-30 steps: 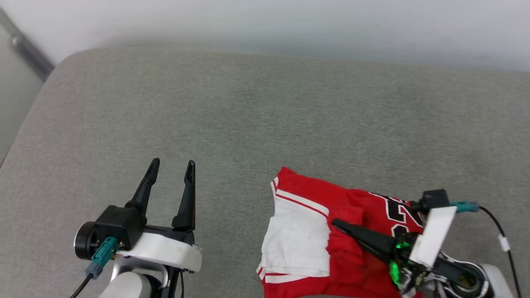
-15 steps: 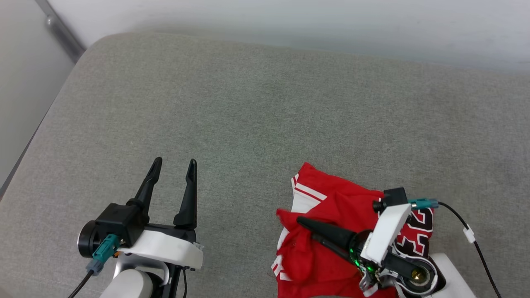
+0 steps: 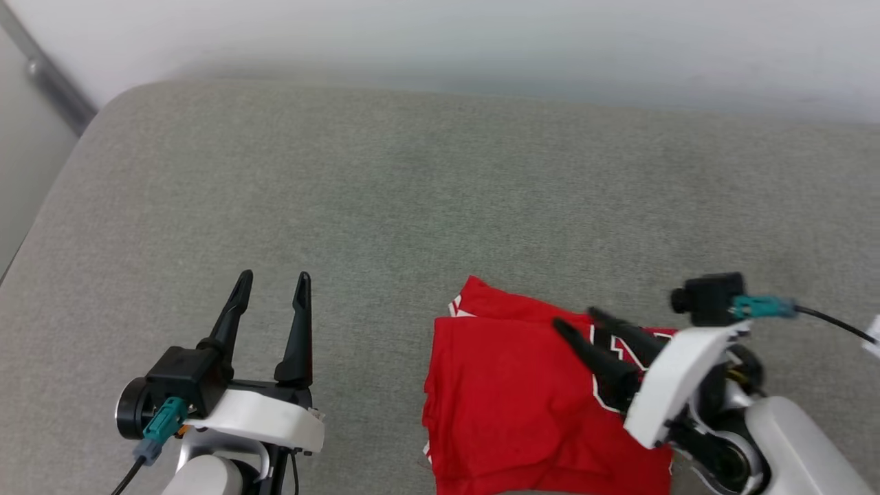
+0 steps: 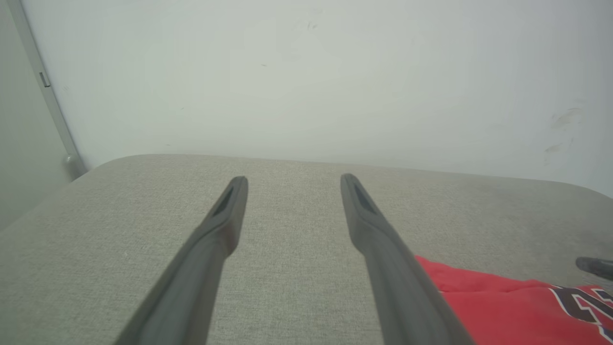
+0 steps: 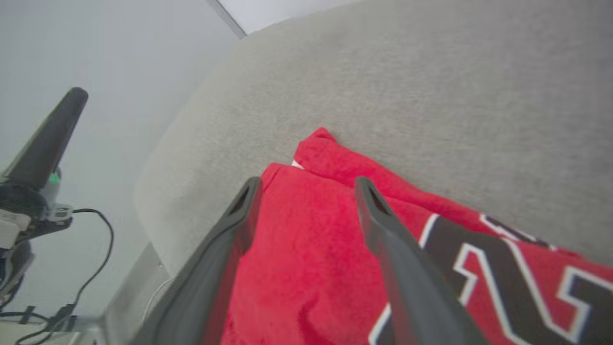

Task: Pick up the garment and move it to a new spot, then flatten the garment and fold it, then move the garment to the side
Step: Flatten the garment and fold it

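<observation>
In the head view, a broad grey-green padded surface of woven fabric with a rounded far-left corner ran up to a plain pale wall. A thin grey metal strip slanted down the wall's upper left. The garment, a red jersey shirt folded into a rough rectangle with black white-outlined numerals at its right, lay on the surface's near right part. The right gripper, two long dark fingers on a white wrist, stood over the garment's right side, its fingers spread and holding nothing. The left gripper stood well apart at the near left, fingers likewise spread and empty.

In the left wrist view, the left gripper pointed across bare fabric toward the wall, which bore a few faint smudges. The garment showed at the lower right, with a dark fingertip of the right gripper above it.

In the right wrist view, the right gripper hung parted over the garment's plain red part; whether it touched the cloth could not be told. One finger of the left gripper showed at the left, with a black cable below it.
</observation>
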